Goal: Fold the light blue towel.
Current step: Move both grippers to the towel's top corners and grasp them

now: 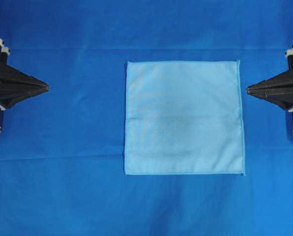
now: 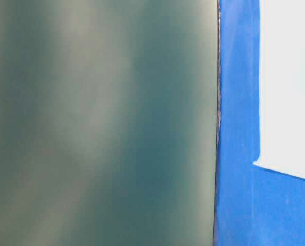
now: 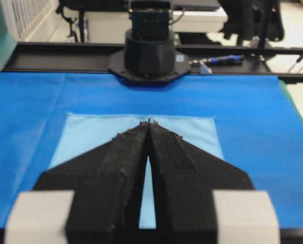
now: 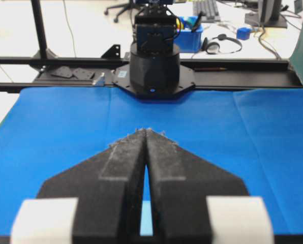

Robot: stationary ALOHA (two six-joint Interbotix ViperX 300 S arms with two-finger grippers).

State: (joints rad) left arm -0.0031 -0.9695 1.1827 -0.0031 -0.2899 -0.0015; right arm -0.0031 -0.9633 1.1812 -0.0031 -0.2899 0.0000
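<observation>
Lying flat, the light blue towel [image 1: 184, 118] sits between both pincers, tips together; pinching the royal-blue cloth [image 1: 63, 196] underneath could drag it.

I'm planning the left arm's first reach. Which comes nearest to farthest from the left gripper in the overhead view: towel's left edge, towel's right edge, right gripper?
From the left gripper:
1. Left edge of the towel, centre-left.
2. Right edge, centre-right.
3. Right gripper, far right.
</observation>
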